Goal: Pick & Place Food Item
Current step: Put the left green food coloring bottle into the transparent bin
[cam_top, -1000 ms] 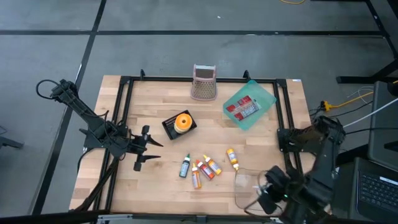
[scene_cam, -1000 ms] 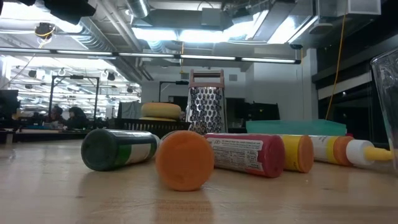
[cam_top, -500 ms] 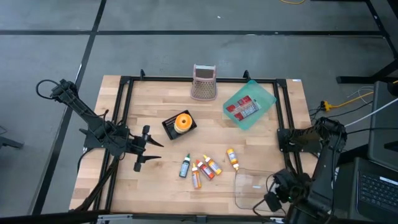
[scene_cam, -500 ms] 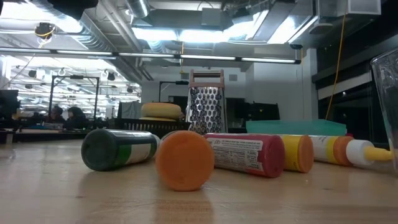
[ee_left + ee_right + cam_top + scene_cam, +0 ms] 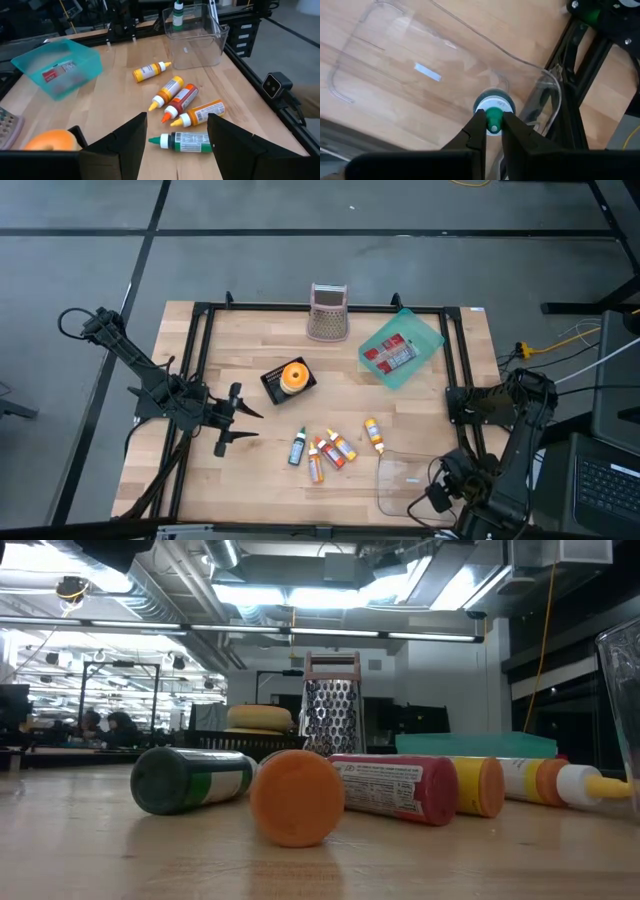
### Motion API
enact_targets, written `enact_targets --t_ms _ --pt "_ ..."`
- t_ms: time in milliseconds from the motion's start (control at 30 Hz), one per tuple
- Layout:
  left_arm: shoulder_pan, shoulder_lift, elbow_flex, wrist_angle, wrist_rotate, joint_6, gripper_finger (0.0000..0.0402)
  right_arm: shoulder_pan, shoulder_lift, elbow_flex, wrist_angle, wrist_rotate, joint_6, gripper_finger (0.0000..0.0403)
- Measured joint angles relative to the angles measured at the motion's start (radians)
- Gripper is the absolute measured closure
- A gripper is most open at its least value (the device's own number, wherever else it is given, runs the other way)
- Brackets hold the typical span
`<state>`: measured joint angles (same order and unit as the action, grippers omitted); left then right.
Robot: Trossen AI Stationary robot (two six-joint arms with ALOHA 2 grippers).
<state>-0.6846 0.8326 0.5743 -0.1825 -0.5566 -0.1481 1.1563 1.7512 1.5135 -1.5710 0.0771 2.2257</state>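
Right arm has swung outward toward the bench's near right corner since the earlier high view; bottles unmoved. Right gripper [image 5: 493, 131] is clamped on the green-capped bottle [image 5: 493, 107], hanging upright over the clear container [image 5: 405, 480] at that corner. Left gripper [image 5: 177, 145] waits near the left edge, fingers apart, empty.

Risk: the bottle hangs close to the container's outer wall, so it could clip the rim on lowering, or topple on release since only the cap is pinched.

Hidden: bottle body under the cap; the container's far wall.
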Motion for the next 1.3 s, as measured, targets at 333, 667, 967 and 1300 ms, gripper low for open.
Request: enact_targets --t_ms 333,667,967,1300 --pt "0.0 0.0 0.0 0.0 0.001 -0.025 0.0199 0.003 0.0 -0.086 0.059 0.069 -0.001 0.0367" --pt "0.0 0.0 0.0 -0.001 0.001 -0.026 0.0199 -0.015 0.0 -0.137 0.18 0.183 -0.011 0.0367" --pt "0.0 0.0 0.0 -0.001 0.022 -0.028 0.0199 -0.015 0.0 -0.137 0.158 0.175 -0.011 0.0367" --pt "0.0 0.0 0.0 -0.001 0.026 -0.033 0.0199 -0.013 -0.005 -0.177 0.213 0.175 -0.011 0.0367"
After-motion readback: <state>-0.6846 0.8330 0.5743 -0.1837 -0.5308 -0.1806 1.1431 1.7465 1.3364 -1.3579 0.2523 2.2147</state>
